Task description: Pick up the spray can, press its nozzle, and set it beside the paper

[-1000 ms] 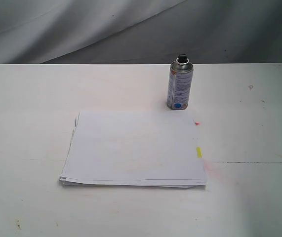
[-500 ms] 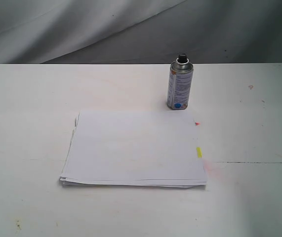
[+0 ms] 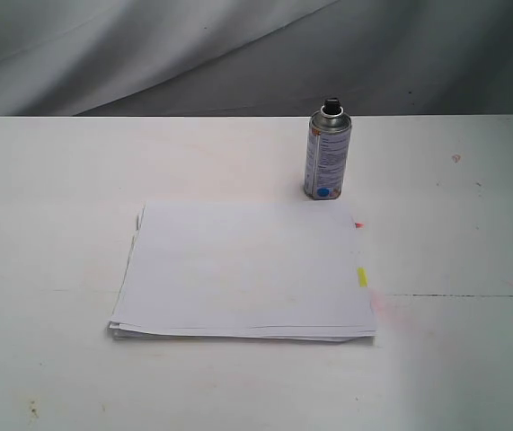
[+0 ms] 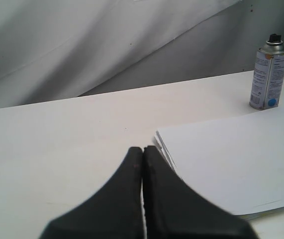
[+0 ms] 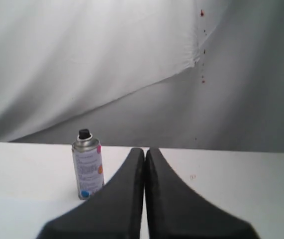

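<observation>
Presently on white table [image 3: 49, 180]: spray can [image 3: 328, 153], silver-grey cylinder, fine printed text, blue dot near base. Standing upright just beside far right corner of paper [image 3: 247, 269]. Nozzle [image 3: 331, 105]: small, black, atop silver dome. Paper: thick white stack, edges slightly uneven, yellow tab [image 3: 362, 277] and red tab [image 3: 358, 224] along right side.

Left claw [image 4: 142, 152]: black fingers pressed together, holding nothing, tips well above the table, can well apart. Right claw [image 5: 145, 152]: likewise pressed together, empty, aimed toward grey cloth backdrop [image 5: 132, 74], can off to one side.
</observation>
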Controlling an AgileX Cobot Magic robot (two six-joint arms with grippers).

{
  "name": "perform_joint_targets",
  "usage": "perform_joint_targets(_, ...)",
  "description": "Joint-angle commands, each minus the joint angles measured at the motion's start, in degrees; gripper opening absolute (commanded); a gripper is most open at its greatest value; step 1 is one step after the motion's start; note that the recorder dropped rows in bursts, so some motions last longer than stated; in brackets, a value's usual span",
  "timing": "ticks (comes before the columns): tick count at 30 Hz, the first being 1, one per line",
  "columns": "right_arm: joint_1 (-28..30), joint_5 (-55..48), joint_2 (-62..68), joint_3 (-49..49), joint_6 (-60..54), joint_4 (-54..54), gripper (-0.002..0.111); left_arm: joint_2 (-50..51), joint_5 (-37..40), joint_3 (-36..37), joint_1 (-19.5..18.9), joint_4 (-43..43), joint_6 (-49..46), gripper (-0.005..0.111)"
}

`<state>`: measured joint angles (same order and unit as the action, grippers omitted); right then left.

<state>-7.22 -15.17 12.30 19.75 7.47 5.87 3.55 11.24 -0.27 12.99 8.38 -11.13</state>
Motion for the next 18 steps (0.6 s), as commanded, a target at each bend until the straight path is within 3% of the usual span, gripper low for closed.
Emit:
perform_joint_targets(1,0.47,1.15,6.78,0.40,0.10,-1.38,0.000,-0.19,-0.66,0.27,0.29,0.03,0.24,0.000)
perform_joint_targets(9,0.27,7.40,20.77,0.40,0.27,-2.03,0.000,-0.19,-0.66,0.27,0.29,0.03,0.11,0.000)
perform_joint_targets(12,0.27,23.14,27.24,0.40,7.73,3.41,0.000,-0.19,-0.66,0.27,0.29,0.03,0.11,0.000)
perform_joint_targets(15,-0.95,29.69,31.31,0.40,13.14,9.01,0.000,-0.19,-0.66,0.27,0.29,0.03,0.22,0.000)
perform_joint_targets(18,-5.89,43.76,41.91,0.40,11.94,11.60,0.000,-0.19,-0.66,0.27,0.29,0.03,0.22,0.000)
